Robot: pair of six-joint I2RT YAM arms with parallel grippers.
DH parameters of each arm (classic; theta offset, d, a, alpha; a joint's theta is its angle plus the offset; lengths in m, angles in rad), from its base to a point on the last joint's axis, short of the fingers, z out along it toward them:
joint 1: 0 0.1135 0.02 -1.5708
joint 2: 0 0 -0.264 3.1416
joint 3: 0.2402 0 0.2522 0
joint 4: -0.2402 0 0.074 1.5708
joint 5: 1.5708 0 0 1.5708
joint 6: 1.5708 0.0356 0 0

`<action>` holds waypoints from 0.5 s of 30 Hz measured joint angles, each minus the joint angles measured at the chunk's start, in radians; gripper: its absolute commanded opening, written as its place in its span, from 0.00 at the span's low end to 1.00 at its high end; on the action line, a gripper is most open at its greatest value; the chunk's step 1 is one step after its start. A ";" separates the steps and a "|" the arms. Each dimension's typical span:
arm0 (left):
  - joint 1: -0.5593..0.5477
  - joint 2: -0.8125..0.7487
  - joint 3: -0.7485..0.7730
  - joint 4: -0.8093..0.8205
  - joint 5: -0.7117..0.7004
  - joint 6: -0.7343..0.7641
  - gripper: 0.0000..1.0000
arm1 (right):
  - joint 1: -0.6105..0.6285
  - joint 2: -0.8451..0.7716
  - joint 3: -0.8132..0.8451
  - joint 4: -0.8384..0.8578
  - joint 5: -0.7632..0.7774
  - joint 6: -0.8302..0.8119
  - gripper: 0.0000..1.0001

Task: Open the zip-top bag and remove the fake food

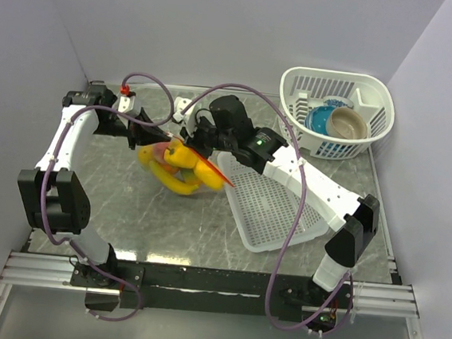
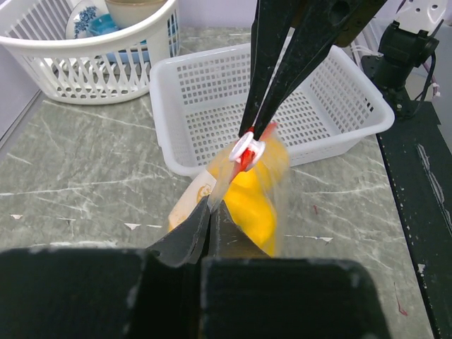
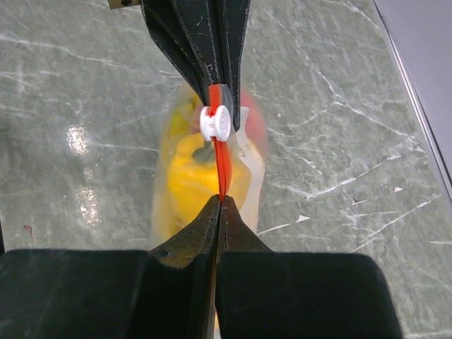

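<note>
Your right gripper [image 3: 220, 202] pinches the red strip and left gripper [image 2: 212, 206] the clear edge of the zip-top bag [image 1: 182, 165] just beside the mesh basket [image 1: 274, 208], fake food [image 2: 256, 201] inside: you're opening it, so next draw the slider [image 3: 215, 123] along.

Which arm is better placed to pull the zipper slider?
Probably right. The right gripper closes at the white slider, and the zip strip trails toward its side; the left gripper anchors the zip-top bag by its clear edge.
</note>
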State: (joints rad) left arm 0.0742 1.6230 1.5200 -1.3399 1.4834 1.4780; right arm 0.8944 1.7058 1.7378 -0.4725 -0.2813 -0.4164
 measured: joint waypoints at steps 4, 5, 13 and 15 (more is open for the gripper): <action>0.000 -0.001 0.000 0.002 0.000 -0.006 0.01 | 0.000 0.000 -0.001 0.009 0.008 0.004 0.06; 0.000 -0.002 0.000 0.002 0.000 -0.009 0.01 | 0.000 0.000 -0.002 0.013 0.009 0.005 0.08; -0.001 -0.002 0.000 0.000 -0.010 -0.006 0.01 | 0.000 0.000 -0.012 0.093 0.011 0.011 0.20; -0.002 -0.002 0.000 0.000 -0.014 -0.006 0.01 | 0.000 0.000 -0.012 0.126 0.000 0.011 0.27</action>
State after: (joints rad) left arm 0.0723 1.6211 1.5200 -1.3403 1.4689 1.4719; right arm 0.8948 1.7058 1.7256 -0.3466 -0.2817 -0.4057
